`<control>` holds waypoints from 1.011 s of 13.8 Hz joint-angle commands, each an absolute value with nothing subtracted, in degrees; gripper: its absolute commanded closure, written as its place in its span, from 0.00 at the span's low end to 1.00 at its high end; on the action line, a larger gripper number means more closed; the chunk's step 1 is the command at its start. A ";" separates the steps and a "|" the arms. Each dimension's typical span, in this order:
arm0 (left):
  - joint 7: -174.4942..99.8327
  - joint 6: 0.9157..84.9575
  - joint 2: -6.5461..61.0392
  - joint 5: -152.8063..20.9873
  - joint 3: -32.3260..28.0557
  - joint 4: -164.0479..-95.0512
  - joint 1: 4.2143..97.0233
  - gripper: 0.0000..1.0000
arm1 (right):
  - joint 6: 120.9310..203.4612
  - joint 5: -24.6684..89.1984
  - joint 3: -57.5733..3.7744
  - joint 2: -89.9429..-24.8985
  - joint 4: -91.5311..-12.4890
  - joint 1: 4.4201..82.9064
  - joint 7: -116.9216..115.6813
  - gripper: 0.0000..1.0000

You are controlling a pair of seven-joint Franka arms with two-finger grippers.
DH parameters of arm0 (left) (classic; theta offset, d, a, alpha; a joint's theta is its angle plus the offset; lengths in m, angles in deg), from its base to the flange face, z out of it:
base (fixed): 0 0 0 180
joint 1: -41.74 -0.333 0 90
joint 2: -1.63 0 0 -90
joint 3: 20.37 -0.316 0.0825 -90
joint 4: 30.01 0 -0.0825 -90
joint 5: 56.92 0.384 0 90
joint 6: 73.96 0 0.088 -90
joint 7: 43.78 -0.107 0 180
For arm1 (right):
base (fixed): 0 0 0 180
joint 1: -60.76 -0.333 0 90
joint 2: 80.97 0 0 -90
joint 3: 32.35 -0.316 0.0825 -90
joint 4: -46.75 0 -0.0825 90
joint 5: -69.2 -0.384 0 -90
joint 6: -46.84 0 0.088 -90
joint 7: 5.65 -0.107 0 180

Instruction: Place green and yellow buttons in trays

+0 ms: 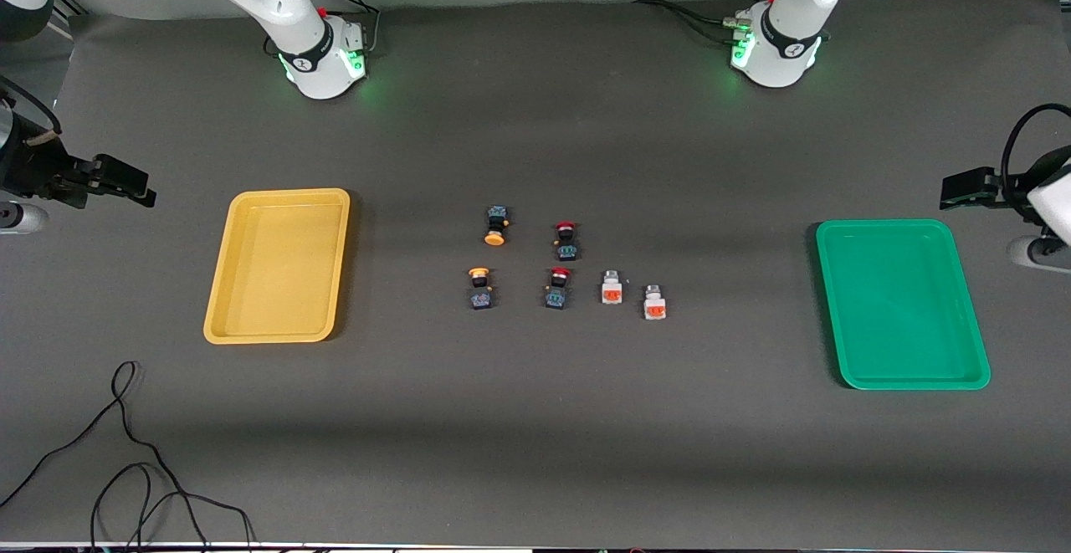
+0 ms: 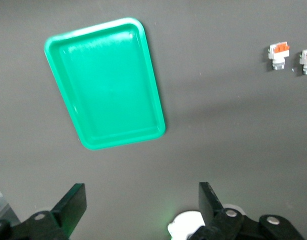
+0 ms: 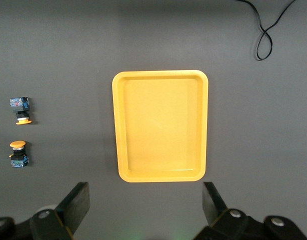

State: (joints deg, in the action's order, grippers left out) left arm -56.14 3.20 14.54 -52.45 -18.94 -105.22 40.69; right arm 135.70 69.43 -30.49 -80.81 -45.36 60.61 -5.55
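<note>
Six little switches sit mid-worktop [image 1: 535, 453], so take the red-capped pair [image 1: 562, 264] as the landmark. The two yellow buttons [image 1: 488, 264] lie just beside that pair toward the right arm's end. The two white buttons [image 1: 632, 294] lie beside it toward the left arm's end. None of them are in a tray.

The yellow tray [image 1: 219, 319] is well off toward the right arm's end and the green tray [image 1: 837, 352] well off toward the left arm's end.

The right gripper [image 3: 143, 202] hangs up in the air near the yellow tray's edge, jaws wide apart, holding nothing. The left gripper [image 2: 142, 200] is the same near the green tray: spread and not gripping anything.

A black cable [image 1: 125, 453] is looped on the worktop, nearer the camera than the yellow tray.
</note>
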 commanded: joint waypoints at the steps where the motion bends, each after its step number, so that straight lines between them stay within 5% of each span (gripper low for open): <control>1: -56.97 14.39 2.82 -53.05 -20.28 -123.27 42.27 0.00 | 134.82 69.99 -30.94 -80.36 -44.04 61.03 -4.86 0.00; 3: -54.70 19.10 -0.39 -53.05 -19.32 -128.70 42.36 0.00 | 134.82 69.99 -30.94 -80.18 -43.95 61.11 -4.51 0.00; 6: -46.26 19.73 0.65 -53.40 -15.11 -127.75 42.01 0.00 | 134.82 69.99 -30.94 -79.66 -43.69 61.11 -4.60 0.00; 14: -47.30 20.34 2.32 -53.31 -15.28 -127.05 41.48 0.00 | 133.59 69.99 -30.94 -79.74 -44.04 61.03 -4.86 0.00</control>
State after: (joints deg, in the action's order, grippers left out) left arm -47.43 19.19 2.36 -53.17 -15.11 -126.31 41.48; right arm 134.76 69.43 -30.50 -80.38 -45.35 60.61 -5.55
